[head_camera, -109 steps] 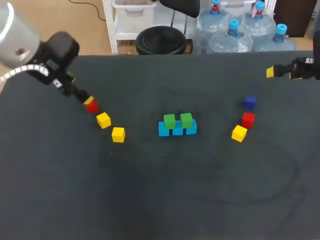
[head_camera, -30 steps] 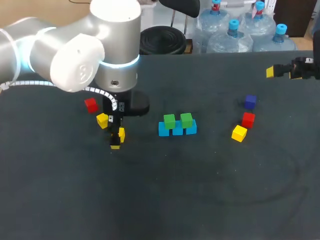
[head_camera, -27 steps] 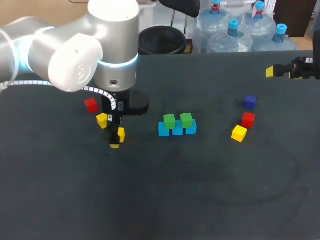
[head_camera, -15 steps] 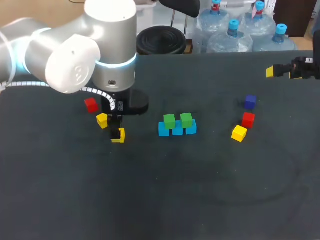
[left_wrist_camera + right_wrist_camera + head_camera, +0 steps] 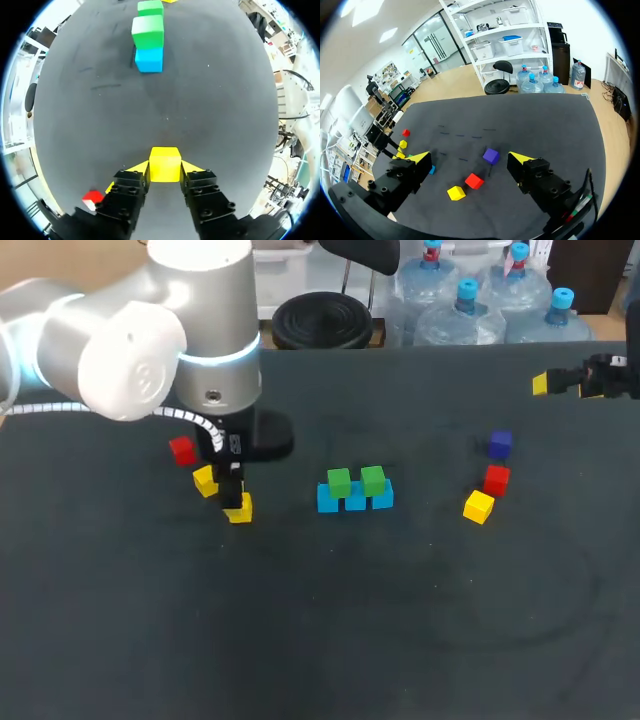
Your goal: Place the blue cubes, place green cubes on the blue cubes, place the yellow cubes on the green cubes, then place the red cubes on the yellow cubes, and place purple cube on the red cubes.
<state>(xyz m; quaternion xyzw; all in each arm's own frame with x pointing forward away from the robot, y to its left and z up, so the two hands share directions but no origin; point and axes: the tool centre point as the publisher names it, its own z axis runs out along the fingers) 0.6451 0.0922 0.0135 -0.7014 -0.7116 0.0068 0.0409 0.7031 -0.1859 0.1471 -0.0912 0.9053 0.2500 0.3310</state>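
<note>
**Reader:** What does the left gripper (image 5: pixel 165 169) hold?

**Legend:** In the left wrist view both its yellow tips press opposite sides of the gripped yellow cube (image 5: pixel 165 164), so it is closed on that cube. It cannot be told whether the cube rests on the table (image 5: pixel 215 100) or hangs just above it.

**Reader:** What is hidden near it?

**Legend:** The second yellow cube (image 5: pixel 205 481) is just beside the gripper. In the wrist view it shows only as a sliver behind one finger. The left red cube (image 5: pixel 92 199) is partly covered by the same finger.

**Reader:** And the stack?

**Legend:** The blue cubes (image 5: pixel 355 499) lie in a row at mid-table, with two green cubes (image 5: pixel 356 480) on top. From the left wrist the row is seen end-on, ahead of the gripper. Only one blue cube shows, and the far green cube is cut off.

**Reader:** The right side?

**Legend:** The right gripper (image 5: pixel 470 158) is above the table's far right edge, with its fingers spread and nothing between them. Ahead of it are the purple cube (image 5: pixel 491 155), the right red cube (image 5: pixel 474 180) and the right yellow cube (image 5: pixel 456 192), each apart from the others.
</note>
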